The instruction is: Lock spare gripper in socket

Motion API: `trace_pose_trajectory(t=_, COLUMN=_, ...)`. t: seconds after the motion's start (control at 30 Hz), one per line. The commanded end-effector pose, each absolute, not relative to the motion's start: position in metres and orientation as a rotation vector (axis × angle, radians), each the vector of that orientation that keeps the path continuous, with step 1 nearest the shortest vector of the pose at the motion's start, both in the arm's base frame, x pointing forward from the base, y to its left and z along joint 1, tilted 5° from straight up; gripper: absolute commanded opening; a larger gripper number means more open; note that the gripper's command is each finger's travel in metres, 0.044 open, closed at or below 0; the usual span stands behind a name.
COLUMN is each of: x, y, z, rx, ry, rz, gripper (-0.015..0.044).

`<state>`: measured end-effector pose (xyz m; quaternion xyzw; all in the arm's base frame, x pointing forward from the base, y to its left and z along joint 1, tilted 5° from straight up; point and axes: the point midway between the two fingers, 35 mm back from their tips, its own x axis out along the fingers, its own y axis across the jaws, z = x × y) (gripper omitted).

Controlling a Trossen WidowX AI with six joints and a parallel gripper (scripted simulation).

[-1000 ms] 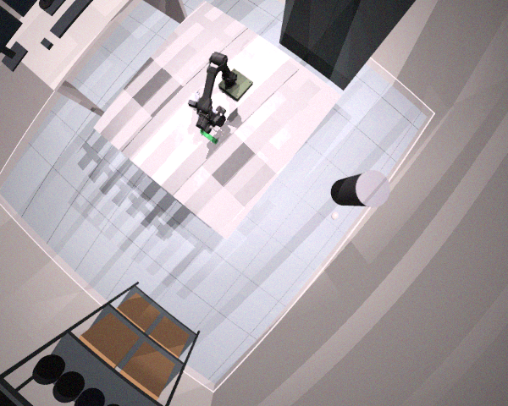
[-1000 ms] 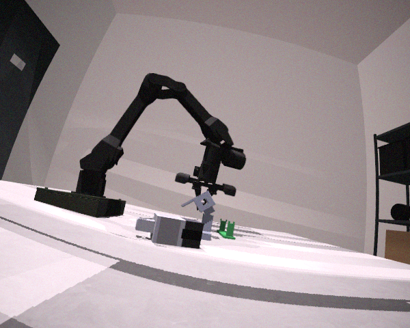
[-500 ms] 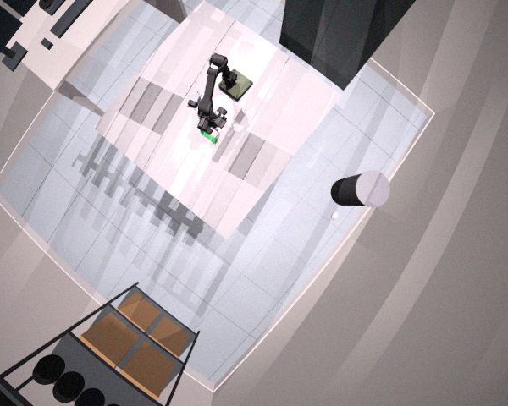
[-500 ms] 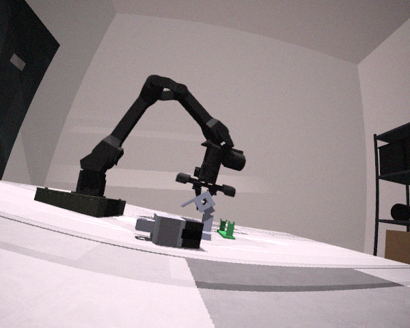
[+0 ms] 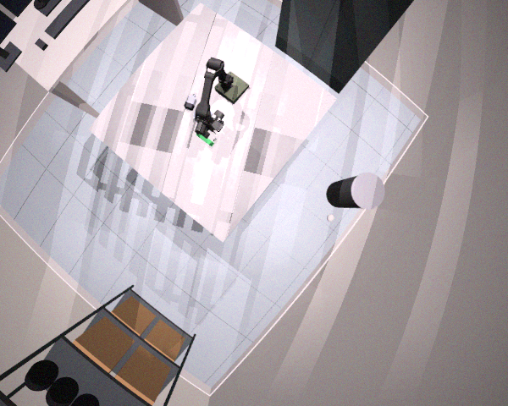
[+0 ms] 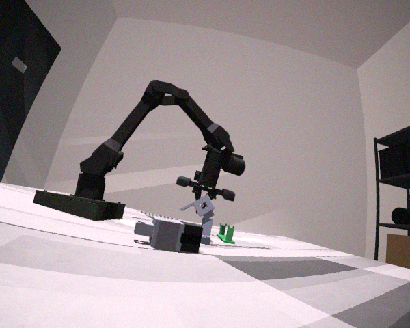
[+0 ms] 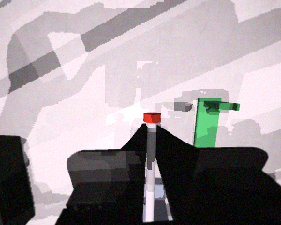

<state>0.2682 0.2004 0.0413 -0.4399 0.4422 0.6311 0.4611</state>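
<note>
My gripper [image 7: 148, 127] is shut on the lock pin, whose red head [image 7: 152, 117] stands just beyond the fingertips, with the pale shaft [image 7: 150, 192] running back between the fingers. The grey-blue mount [image 6: 206, 227] stands upright, its square socket [image 6: 199, 209] tilted and close in front of the fingers in the exterior view. Whether the pin's far end is inside the socket is hidden. The spare gripper [image 6: 166, 234] [image 5: 190, 101], a grey block with a black end and a grey spigot, lies on the table apart from the mount.
A green two-post holder [image 5: 205, 139] [image 6: 229, 234] [image 7: 207, 127] stands on the table beside the mount, close to the gripper. The arm's base sits on a dark green plate [image 5: 233, 94] [image 6: 65, 206]. The white table [image 5: 210, 214] has striped shadows.
</note>
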Motion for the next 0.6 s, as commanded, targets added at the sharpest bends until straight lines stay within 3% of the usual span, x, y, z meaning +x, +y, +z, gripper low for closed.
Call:
trace_pose_trajectory(t=0.0, x=0.27, y=0.205, z=0.045, rx=-1.077, ry=1.08, rz=1.552, gripper=0.0)
trace_pose_trajectory(t=0.57, x=0.269, y=0.215, z=0.048, rx=-1.07, ry=1.099, rz=1.564, gripper=0.0)
